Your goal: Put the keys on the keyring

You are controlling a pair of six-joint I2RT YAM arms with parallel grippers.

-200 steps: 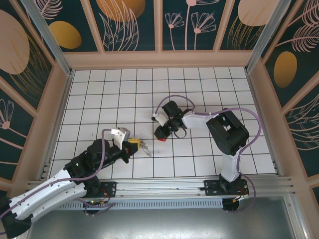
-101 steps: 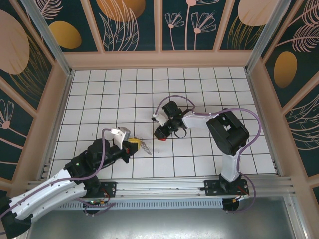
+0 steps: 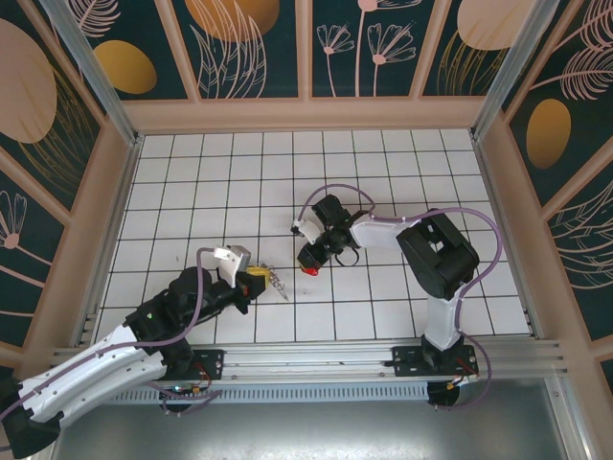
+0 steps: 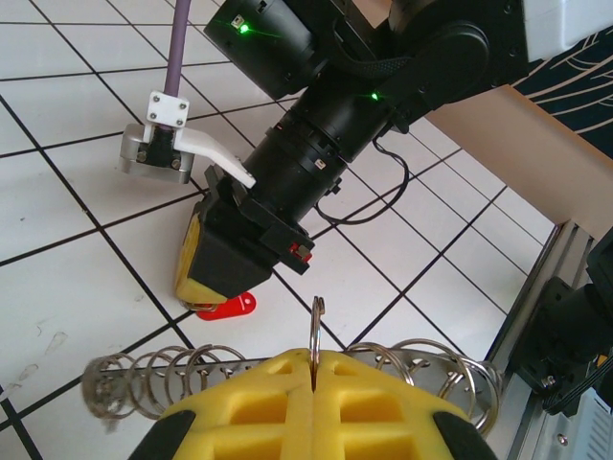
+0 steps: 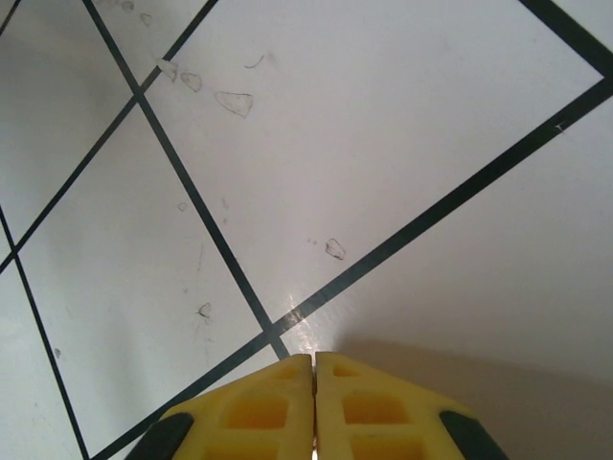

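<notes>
1. The left gripper point(image 4: 314, 372) has its yellow pads pressed tight together, pinching one thin wire ring point(image 4: 316, 324) of the keyring point(image 4: 426, 362). That ring stands upright between them.
2. The right gripper point(image 5: 314, 364) is closed as well, its pads meeting flat. I cannot tell whether it has the blade of the key point(image 4: 230, 307) pinched.
3. The keyring is grey metal wire, with many loops strung in a row like a coil. The key's head is glossy red plastic with a rounded shape. The white tiles point(image 5: 383, 144) are scuffed and have dark grout lines.
4. The key lies on a tile right at the right gripper's tips, its head poking out beneath them. It is just beyond the keyring and clear of the left gripper.
</notes>
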